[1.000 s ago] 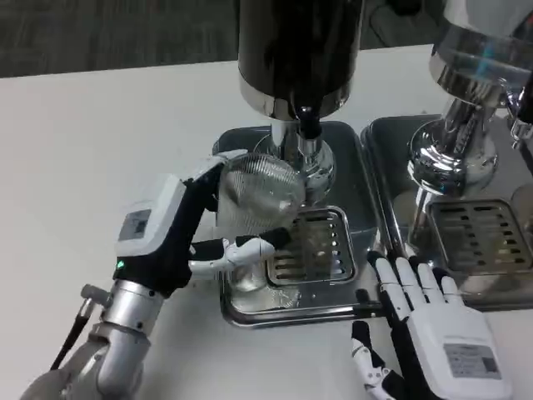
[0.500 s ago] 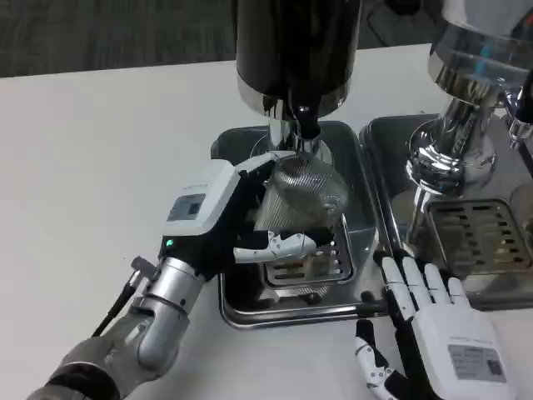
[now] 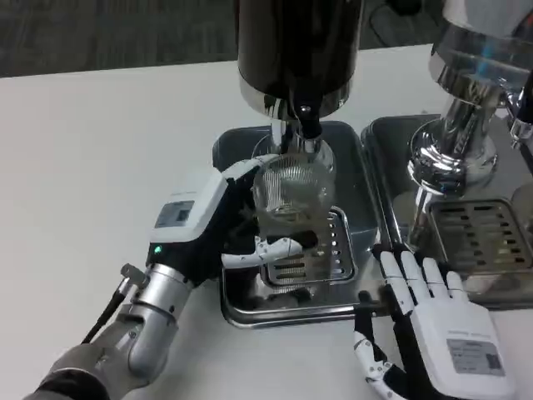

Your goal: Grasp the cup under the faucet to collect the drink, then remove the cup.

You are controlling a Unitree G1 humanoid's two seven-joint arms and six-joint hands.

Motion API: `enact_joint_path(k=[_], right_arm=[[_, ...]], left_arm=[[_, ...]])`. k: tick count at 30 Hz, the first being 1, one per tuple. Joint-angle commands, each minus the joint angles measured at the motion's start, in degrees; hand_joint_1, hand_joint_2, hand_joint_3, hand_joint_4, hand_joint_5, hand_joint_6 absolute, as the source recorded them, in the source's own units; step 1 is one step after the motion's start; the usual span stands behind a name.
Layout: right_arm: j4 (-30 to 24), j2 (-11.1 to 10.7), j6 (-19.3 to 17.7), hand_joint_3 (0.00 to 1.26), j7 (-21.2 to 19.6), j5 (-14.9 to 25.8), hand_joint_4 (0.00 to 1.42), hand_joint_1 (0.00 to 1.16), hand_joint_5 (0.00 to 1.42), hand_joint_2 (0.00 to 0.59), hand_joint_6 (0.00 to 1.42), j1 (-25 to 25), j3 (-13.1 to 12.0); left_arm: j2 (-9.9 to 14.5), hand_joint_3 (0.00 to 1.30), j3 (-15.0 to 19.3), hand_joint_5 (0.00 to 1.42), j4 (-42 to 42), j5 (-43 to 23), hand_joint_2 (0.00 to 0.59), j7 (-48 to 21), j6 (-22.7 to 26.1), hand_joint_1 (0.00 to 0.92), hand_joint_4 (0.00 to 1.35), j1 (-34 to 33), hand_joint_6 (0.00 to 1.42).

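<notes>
Dispenser [image 3: 300,50] top and right hand [image 3: 445,333] wrist cut off.

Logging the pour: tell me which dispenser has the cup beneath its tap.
The dark-bodied dispenser on the left; the ribbed clear glass cup sits under it.

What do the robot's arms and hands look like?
Both forearms are shiny silver metal. The left hand has a white back with a small grey label, black sides, a little green light and black-tipped fingers. A thin black cable runs beside its wrist. The right hand is white with black finger joints and a label.
</notes>
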Motion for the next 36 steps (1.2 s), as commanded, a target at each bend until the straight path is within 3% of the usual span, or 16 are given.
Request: enact_joint_path(k=[1, 5, 9, 12, 21, 24, 26, 30, 33, 36], right_arm=[[0.27, -0.37, -0.32, 0.03, 0.34, 0.48, 0.0, 0.13, 0.0, 0.483, 0.0, 0.03, -0.04], [0.23, -0.36, -0.24, 0.03, 0.29, 0.54, 0.0, 0.13, 0.0, 0.483, 0.0, 0.16, -0.11], [0.08, -0.41, -0.17, 0.03, 0.44, 0.47, 0.0, 0.13, 0.0, 0.483, 0.0, 0.27, -0.09], [-0.16, -0.6, -0.12, 0.03, 0.93, 0.42, 0.0, 0.13, 0.0, 0.483, 0.0, 0.24, -0.11], [-0.66, -1.83, -0.62, 0.03, 1.96, 0.85, 0.0, 0.13, 0.0, 0.483, 0.0, -0.03, -0.54], [-0.72, -2.14, -0.79, 0.03, 1.93, 0.97, 0.0, 0.13, 0.0, 0.483, 0.0, -0.13, -0.58], [-0.58, -2.32, -0.98, 0.03, 2.05, 1.01, 0.0, 0.13, 0.0, 0.483, 0.0, -0.47, -0.55], [-0.19, -2.55, -1.35, 0.03, 2.25, 1.43, 0.0, 0.13, 0.0, 0.483, 0.0, -1.13, -0.75], [-0.07, -2.43, -1.35, 0.03, 1.92, 1.57, 0.0, 0.13, 0.0, 0.483, 0.0, -1.17, -1.01], [-0.14, -2.29, -1.11, 0.03, 1.86, 1.55, 0.0, 0.13, 0.0, 0.483, 0.0, -1.22, -1.32]], left_arm=[[0.87, 0.29, -1.07, 0.59, 0.52, 0.53, 0.115, -0.63, 1.06, 0.325, 0.28, 1.88, 0.62], [0.74, 0.27, -1.24, 0.57, 0.68, 0.12, 0.098, -1.85, 0.91, 0.263, 0.27, 1.91, 0.6], [0.62, 0.2, -1.31, 0.49, 0.77, -0.44, 0.081, -4.2, 0.41, 0.147, 0.19, 1.69, 0.49], [0.66, 0.1, -1.71, 0.4, 0.21, 0.07, 0.026, -3.56, 1.51, 0.009, 0.09, 1.9, 0.45], [1.98, 0.02, -1.3, 0.31, -2.51, -0.55, 0.0, -0.98, 0.92, 0.0, 0.0, 4.28, 0.38], [4.04, 0.02, 0.27, 0.31, -5.52, -1.58, 0.0, 0.46, -1.38, 0.0, 0.0, 6.7, 0.36], [5.5, 0.03, 1.72, 0.26, -7.32, -2.79, 0.0, -0.12, -3.05, 0.0, 0.0, 8.12, 0.23], [7.87, 0.03, 4.45, 0.21, -11.22, -4.39, 0.001, -0.2, -4.18, 0.0, 0.0, 10.5, 0.13], [8.74, 0.02, 6.26, 0.18, -12.85, -5.49, 0.0, -0.42, -4.64, 0.0, 0.0, 11.51, 0.09], [9.51, 0.02, 8.53, 0.13, -14.75, -8.14, 0.006, -2.28, -9.11, 0.0, 0.0, 11.89, 0.03]])
